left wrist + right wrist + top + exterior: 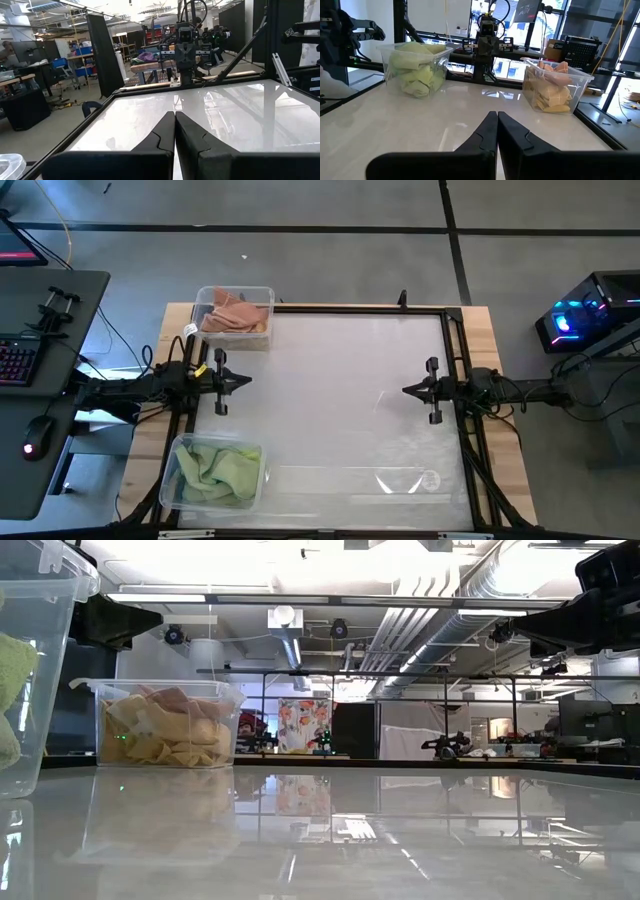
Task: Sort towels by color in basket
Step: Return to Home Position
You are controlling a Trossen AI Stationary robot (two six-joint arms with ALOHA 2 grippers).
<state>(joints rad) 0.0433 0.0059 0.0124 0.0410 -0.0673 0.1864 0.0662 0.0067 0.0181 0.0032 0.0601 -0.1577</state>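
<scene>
Sorted towels (222, 468) sit in two bins (168, 480) flanking the left gripper (247, 380), the nearer arm. The right gripper (406, 390) faces it from well across the table (340, 400). Both claws are pressed together, empty.

The towels lie in 2 heaps, sorted by colour. Seen from above, the light green towels (222, 470) fill a clear bin (215, 438) at about 8 o'clock on the bench (330, 400). They are crumpled and loosely folded over one another, and the heap reaches roughly to the rim. The warm-coloured towels (235, 315) sit in a second clear bin (235, 289) at about 10 o'clock on the bench, well apart from the green heap. Salmon pink cloth lies rumpled on top. Through the bin's wall in the low view, mustard yellow and paler peach folds show packed beneath it. How many towels each heap holds cannot be told.
</scene>
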